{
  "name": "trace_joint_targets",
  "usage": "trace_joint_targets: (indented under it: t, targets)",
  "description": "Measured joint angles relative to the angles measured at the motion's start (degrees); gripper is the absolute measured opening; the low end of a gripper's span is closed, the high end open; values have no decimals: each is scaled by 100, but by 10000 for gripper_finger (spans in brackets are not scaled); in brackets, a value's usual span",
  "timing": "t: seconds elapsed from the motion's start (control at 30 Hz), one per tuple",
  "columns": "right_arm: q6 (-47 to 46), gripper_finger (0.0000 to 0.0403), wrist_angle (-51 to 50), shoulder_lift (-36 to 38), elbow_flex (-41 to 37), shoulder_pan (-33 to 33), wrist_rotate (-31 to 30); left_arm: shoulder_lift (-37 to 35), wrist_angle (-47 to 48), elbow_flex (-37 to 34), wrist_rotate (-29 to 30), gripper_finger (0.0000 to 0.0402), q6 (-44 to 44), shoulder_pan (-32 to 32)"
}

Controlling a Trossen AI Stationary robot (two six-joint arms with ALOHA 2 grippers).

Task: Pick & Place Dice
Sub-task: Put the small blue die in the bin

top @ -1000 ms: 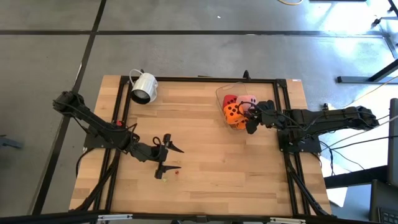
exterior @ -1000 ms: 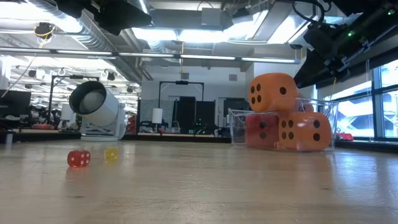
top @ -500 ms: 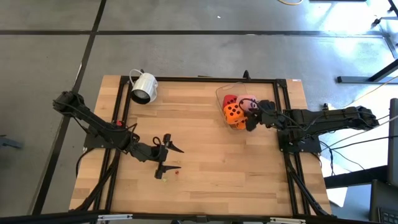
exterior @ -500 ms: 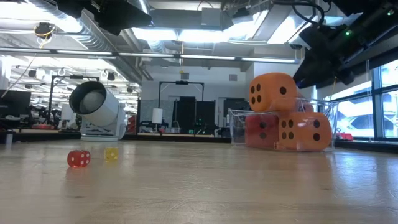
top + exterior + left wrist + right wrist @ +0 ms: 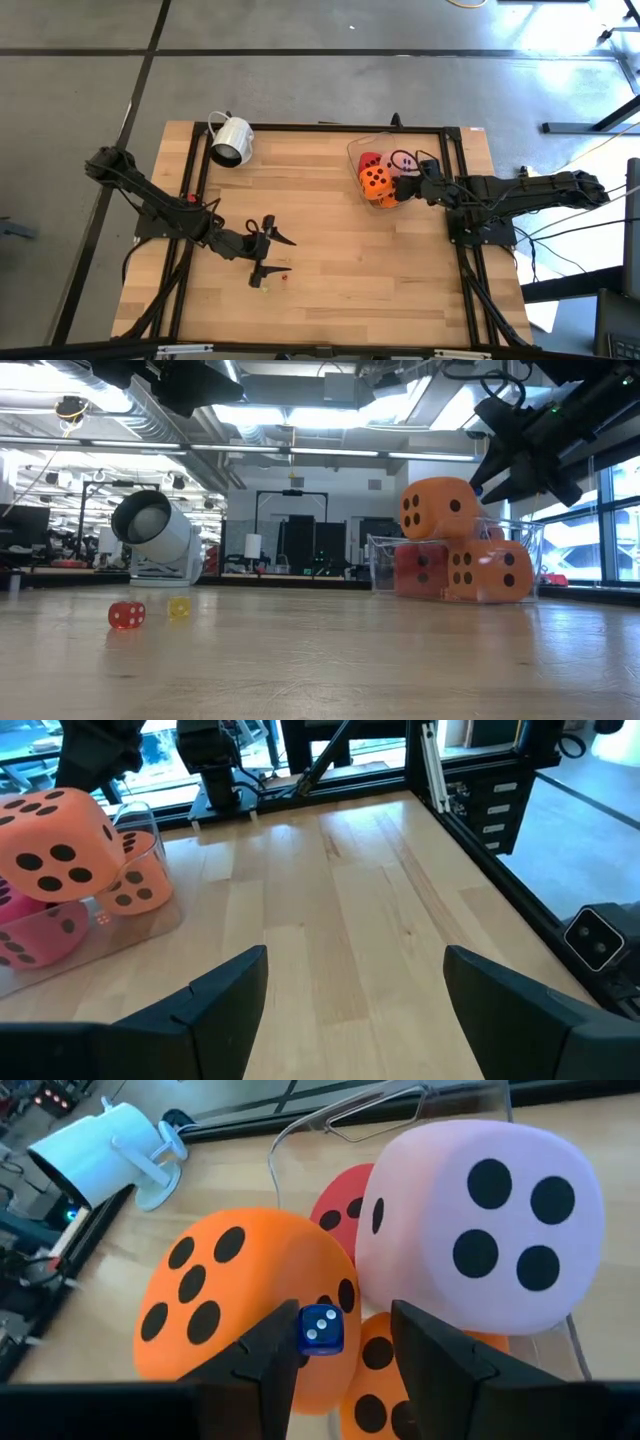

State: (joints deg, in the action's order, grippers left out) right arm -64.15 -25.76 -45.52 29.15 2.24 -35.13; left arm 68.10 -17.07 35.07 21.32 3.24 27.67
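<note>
The 4 dice sat together in the clear box (image 5: 352,152) at the far right of the surface (image 5: 320,220), so the placing looked already done. The box was too narrow for all 4 side by side, which is probably why they were piled: the red die and 1 orange die (image 5: 386,199) lay low, with the pink die up on them, and the other orange die (image 5: 375,180) rested on top, tilted against the pink one.

The right hand (image 5: 410,186) hovered just beside the pile, on the side of its own arm, and pointed at it. Its fingers (image 5: 265,1370) were apart and gripped none of the 4 dice. In the right wrist view a tiny blue die (image 5: 320,1330) showed between them, close to 1 finger and clear of the other. I judged it not clamped, but I could not tell if it lay on the orange die or hung free.

The left hand (image 5: 272,255) waited with wide jaws over the near left part of the surface, well apart from the box. A white lamp stood on its base at the far left corner.

Compared with 1 second ago, the right hand had turned in place, so more of the pink die was uncovered from above. In the low view that hand now showed turned, beside the top orange die. The pile, the lamp and the left arm had not moved.
</note>
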Motion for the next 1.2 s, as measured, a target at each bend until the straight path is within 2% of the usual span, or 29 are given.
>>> trace_joint_targets:
  t: [0.17, 0.7, 0.9, 1.2]
  targets:
    - [-319, 160, 0, 0, 0, 0, -1, -2, -150, 0, -40, 294, 3, -1]
    - [-2362, 160, 43, 0, 0, 0, 23, -2, -158, 0, -148, 294, 5, 1]
    - [-3283, 160, 404, 0, 0, 0, 103, -2, -158, 0, -149, 294, 5, 1]
    - [-3146, 160, 565, 0, 0, -1, 159, -2, -158, 0, -151, 294, 5, 1]
